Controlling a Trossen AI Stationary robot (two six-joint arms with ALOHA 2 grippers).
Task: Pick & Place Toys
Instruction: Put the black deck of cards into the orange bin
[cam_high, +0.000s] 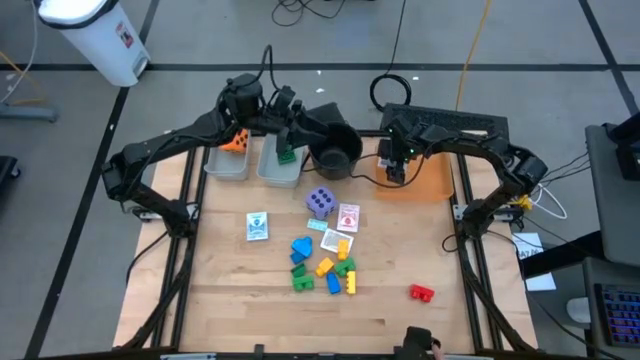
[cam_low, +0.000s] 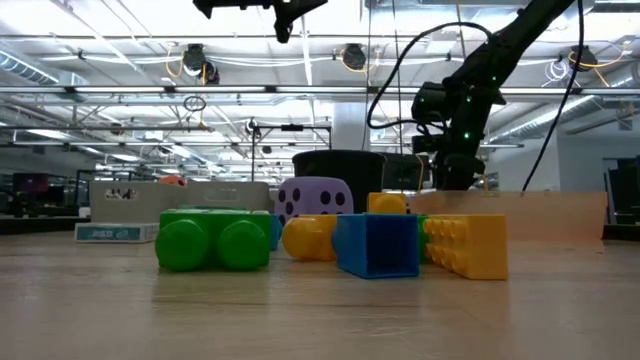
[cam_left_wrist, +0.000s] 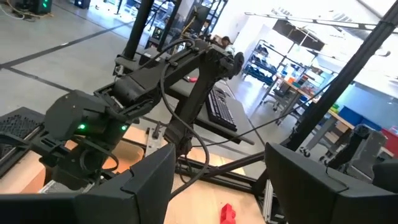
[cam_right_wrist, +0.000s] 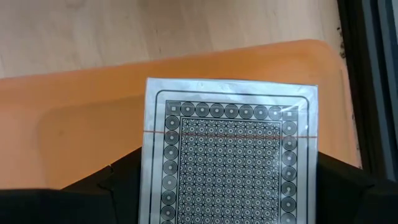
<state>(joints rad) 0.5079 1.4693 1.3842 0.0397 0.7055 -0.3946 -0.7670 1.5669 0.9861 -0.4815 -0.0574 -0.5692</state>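
My right gripper (cam_high: 393, 172) is at the far right of the table, slanting down over an orange tray (cam_high: 425, 185), shut on a picture card (cam_right_wrist: 230, 143) whose black-patterned back faces the wrist camera. My left gripper (cam_left_wrist: 217, 180) hangs open and level above the black pot (cam_high: 335, 150), with nothing between its fingers. An orange die (cam_high: 237, 140) and a green block (cam_high: 287, 153) lie in the two grey bins. On the table lie a purple die (cam_high: 319, 202), several cards (cam_high: 257, 226) (cam_high: 348, 217), a cluster of blocks (cam_high: 325, 265) and a red block (cam_high: 421, 292). My right gripper holds the card across its width, one finger (cam_right_wrist: 118, 190) on each long edge (cam_right_wrist: 149, 180), at the end nearer the wrist. The fingers slant down from above and run along the card. The card's free end (cam_right_wrist: 230, 87) reaches out over the orange tray; I cannot tell whether it touches it.
The two grey bins (cam_high: 228, 162) (cam_high: 280, 168) and the pot stand in a row at the far edge, between the arms. A black textured panel lies beyond the orange tray. Bare wood (cam_high: 230, 300) shows at the near left.
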